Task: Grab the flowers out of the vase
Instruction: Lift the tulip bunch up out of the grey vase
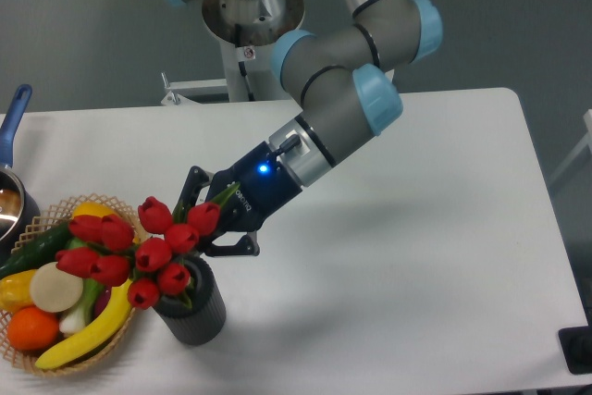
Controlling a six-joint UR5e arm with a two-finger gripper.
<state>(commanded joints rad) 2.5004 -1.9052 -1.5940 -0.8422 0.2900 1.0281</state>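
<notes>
A bunch of red tulips with green leaves, the flowers (139, 252), leans left over the dark grey ribbed vase (194, 312) near the table's front edge. The lower stems are hidden behind the blooms, so I cannot tell whether they still reach into the vase. My gripper (211, 219) comes in from the upper right and is shut on the flowers' stems and leaves just right of the blooms. A blue light glows on its wrist.
A wicker basket (44, 221) with banana, orange, cucumber and other produce sits at the front left, below the flower heads. A pot with a blue handle (11, 127) is at the left edge. The robot base stands at the back.
</notes>
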